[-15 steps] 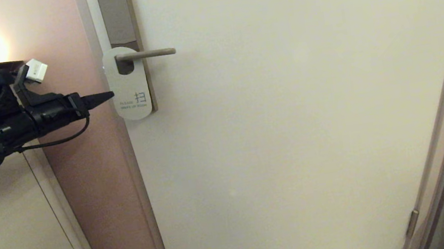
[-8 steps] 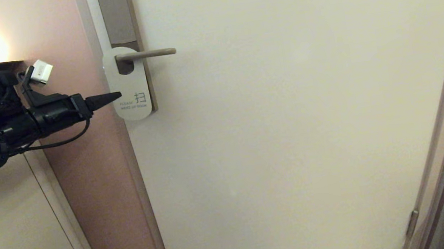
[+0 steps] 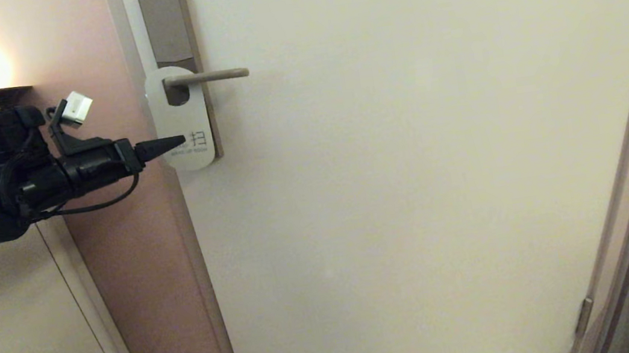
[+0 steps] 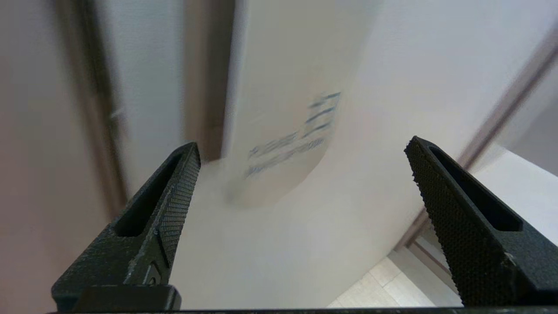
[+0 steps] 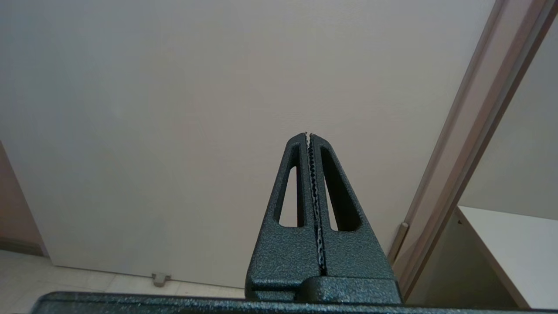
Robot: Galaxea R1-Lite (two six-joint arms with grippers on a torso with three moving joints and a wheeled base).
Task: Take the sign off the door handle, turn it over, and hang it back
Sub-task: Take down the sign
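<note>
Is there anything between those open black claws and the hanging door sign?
Nothing. In the left wrist view the left gripper stands open with the sign straight ahead and only bare door between; the head view shows its tip over the sign's lower part.

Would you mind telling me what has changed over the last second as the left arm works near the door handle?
The left gripper has moved toward the door, its tip now overlapping the lower part of the sign in the head view; nothing has been gripped. The sign hangs unmoved on the door handle, pale side out. The right gripper stays shut, pointing at the door.
</note>
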